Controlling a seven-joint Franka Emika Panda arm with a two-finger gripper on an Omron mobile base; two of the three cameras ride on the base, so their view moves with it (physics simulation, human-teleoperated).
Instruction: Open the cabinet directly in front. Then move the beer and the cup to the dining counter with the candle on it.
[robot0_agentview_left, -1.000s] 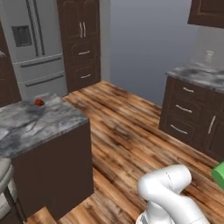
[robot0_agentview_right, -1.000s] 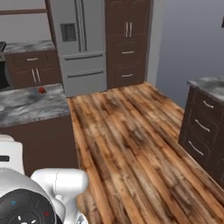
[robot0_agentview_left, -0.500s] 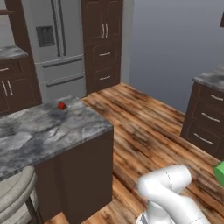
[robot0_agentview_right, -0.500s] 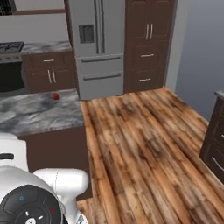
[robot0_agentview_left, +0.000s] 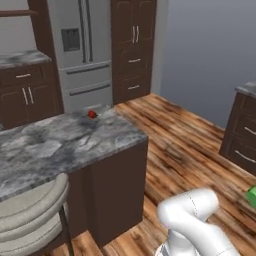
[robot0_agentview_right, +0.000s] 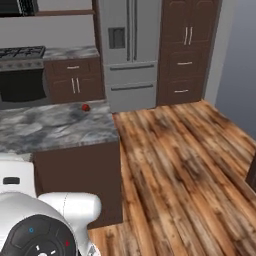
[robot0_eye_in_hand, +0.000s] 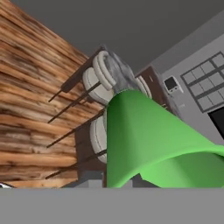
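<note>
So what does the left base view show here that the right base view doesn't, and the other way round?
Left base view alone: a cream stool tucked against the dining counter, and a sliver of the green cup at the right edge.
Right base view alone: the stove with its dark oven front at the far left.
Both: the marbled dining counter with a small red round thing near its far edge, the steel fridge, the tall dark cabinet beside it, and the plank floor.
</note>
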